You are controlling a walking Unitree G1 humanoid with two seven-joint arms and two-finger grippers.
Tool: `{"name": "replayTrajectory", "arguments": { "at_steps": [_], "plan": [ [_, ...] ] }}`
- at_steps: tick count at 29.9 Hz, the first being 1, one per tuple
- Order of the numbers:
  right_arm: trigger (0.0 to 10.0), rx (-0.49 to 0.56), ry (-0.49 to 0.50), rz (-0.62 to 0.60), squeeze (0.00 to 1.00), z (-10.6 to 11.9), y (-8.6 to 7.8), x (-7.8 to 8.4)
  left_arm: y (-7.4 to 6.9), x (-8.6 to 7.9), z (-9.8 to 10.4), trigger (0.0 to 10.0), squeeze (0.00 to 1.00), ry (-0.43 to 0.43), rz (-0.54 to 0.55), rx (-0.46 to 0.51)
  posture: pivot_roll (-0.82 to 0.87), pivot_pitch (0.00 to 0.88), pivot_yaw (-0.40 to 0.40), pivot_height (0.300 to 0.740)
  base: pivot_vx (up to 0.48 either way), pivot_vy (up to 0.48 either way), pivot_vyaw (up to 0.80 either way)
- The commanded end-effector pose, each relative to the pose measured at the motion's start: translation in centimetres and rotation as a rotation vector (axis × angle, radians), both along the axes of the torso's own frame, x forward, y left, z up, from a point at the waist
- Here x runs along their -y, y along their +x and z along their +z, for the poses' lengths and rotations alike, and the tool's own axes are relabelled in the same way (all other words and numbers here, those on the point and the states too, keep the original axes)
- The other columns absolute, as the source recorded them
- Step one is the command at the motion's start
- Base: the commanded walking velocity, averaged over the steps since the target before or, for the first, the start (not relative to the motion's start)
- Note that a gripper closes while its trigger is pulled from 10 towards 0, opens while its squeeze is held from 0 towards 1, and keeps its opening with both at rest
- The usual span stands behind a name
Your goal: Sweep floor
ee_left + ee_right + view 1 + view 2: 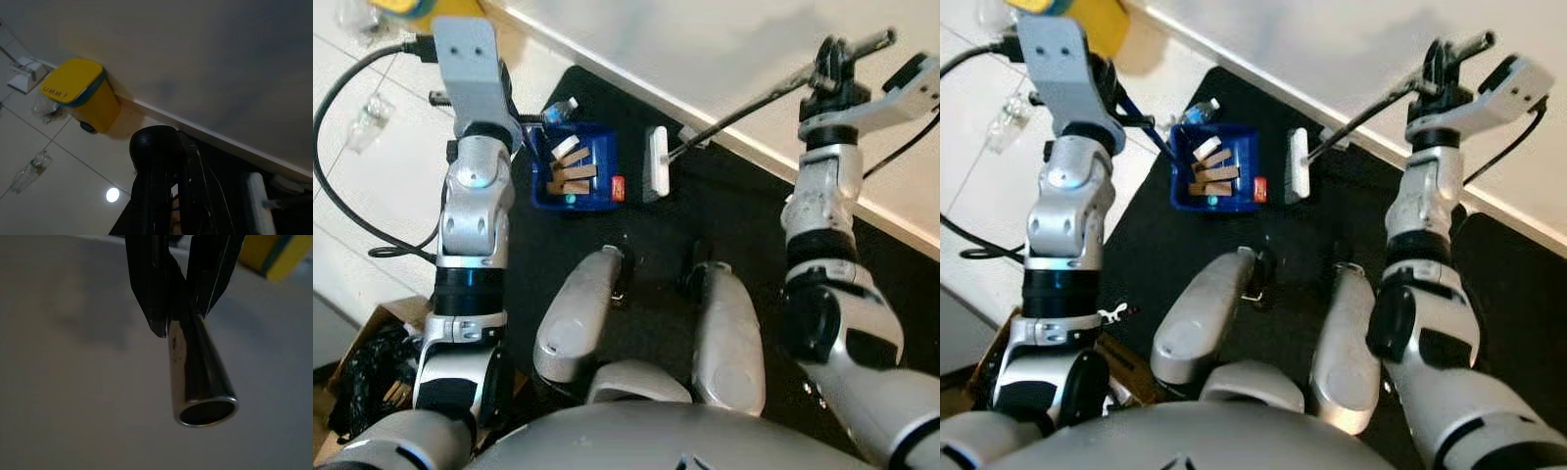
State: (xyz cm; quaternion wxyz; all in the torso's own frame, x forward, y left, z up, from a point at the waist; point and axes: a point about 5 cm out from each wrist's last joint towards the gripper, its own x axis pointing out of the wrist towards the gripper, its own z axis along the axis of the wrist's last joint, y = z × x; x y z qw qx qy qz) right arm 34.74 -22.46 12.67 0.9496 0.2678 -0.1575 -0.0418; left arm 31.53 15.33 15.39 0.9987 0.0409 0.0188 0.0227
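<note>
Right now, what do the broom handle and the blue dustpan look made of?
The broom handle looks like polished metal tubing: hollow open end, mirror-like sheen, clamped by the right gripper. The blue dustpan appears to be moulded plastic: uniform saturated colour, slight gloss, though that is less certain from above.

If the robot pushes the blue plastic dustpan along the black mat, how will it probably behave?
The blue plastic dustpan looks rigid, so it probably slides whole without bending. It sits low and flat on the black mat, so tipping seems unlikely. The loose wooden pieces inside may shift.
</note>
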Motion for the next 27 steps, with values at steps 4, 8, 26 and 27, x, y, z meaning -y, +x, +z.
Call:
{"name": "replayTrajectory", "arguments": {
  "at_steps": [4,8,26,27],
  "plan": [
    [10.0,-0.085,0.27,0.098,0.0,-3.5,-0.2,-3.1,-0.7,-0.1,-2.9,10.0,0.0,0.002,-0.015,-0.135,0.4,0.323,0.116,0.74,0.0,0.0,0.0],
    [10.0,-0.092,0.296,0.114,0.0,-3.6,0.0,-4.0,-0.8,-0.1,-2.9,10.0,0.0,0.001,-0.011,-0.136,0.4,0.324,0.115,0.74,0.0,0.0,0.0],
    [10.0,-0.035,0.24,0.075,0.0,-3.2,-0.4,-1.9,-0.9,0.3,-3.2,10.0,0.0,-0.014,-0.006,-0.143,0.38,0.334,0.098,0.74,0.0,0.0,0.0],
    [10.0,-0.007,0.216,0.068,0.0,-2.6,-0.3,-1.3,-0.9,0.3,-3.3,10.0,0.0,-0.016,-0.005,-0.144,0.37,0.331,0.093,0.74,0.0,0.0,0.0]
  ]
}}
